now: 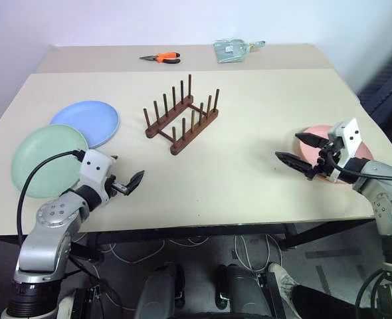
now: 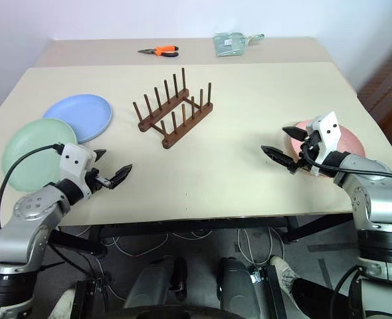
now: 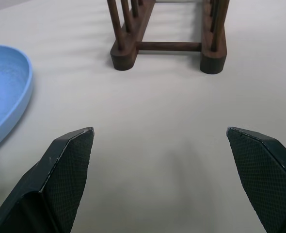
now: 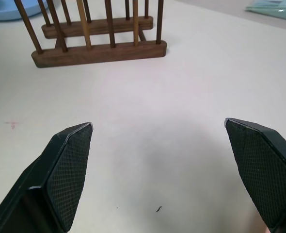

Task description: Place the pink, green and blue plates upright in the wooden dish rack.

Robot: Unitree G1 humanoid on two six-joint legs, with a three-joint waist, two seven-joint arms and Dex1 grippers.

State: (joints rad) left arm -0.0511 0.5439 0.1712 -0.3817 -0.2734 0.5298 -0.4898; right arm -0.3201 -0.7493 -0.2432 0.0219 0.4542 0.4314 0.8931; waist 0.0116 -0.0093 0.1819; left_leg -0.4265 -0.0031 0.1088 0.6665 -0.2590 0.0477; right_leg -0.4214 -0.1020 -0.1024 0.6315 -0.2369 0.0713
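Plates lie flat on the beige worktop (image 1: pixel 249 153), none in the rack. The blue plate (image 1: pixel 86 122) sits toward the robot's left, and the green plate (image 1: pixel 48 160) lies just nearer the robot, its rim overlapping or touching the blue one's edge. The pink plate (image 2: pixel 345 141) rests near the right edge, partly hidden behind the right arm. The wooden dish rack (image 1: pixel 181 117) stands empty near the middle of the worktop, its two rails running diagonally with upright pegs, well apart from all three plates.

The left end effector (image 2: pixel 109 167) hovers beside the green plate, its two black fingers spread wide and holding nothing. The right end effector (image 2: pixel 282 142) hangs just inward of the pink plate, likewise spread wide and empty. Both point toward the rack.

Orange-handled pliers (image 1: pixel 161 58) and a clear bag (image 1: pixel 233 50) lie at the far edge.
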